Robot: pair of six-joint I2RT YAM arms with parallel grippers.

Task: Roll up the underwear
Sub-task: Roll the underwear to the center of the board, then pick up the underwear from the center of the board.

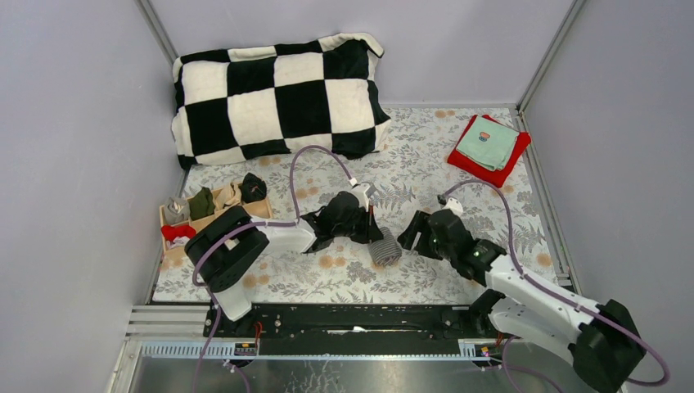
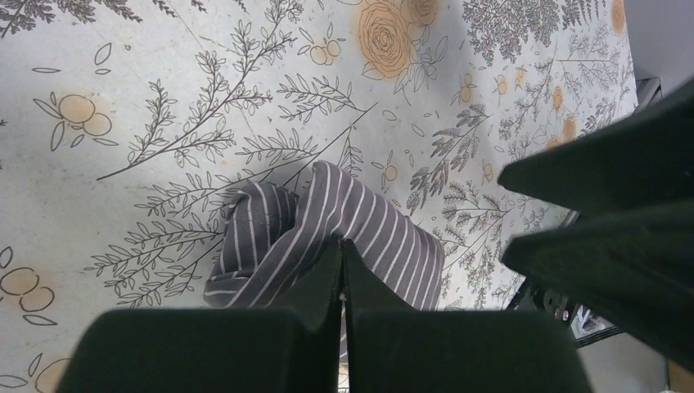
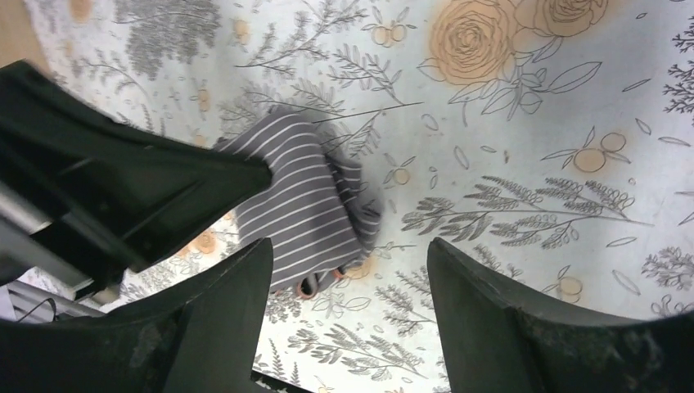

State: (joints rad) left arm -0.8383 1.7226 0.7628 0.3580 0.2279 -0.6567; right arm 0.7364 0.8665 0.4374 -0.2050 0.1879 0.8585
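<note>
Wooden tray (image 1: 260,210) — cloths (image 1: 201,202) inside, underwear (image 1: 386,249) outside

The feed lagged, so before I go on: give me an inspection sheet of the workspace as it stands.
Surface: floral tablecloth, flat where visible.
Job's things: grey striped underwear, rolled up, lying on the cloth between the two pincers.
Clutter: wooden tray of small cloth bundles at left; checkered pillow at the back; teal cloth on red cloth, back right.
Grippers: left pincer shut, tips at the roll, cloth pinched or not cannot be told; right pincer open beside the roll.
Cables: purple cables arch over both arms, clear of the roll.
Surroundings: grey walls on three sides.
</note>
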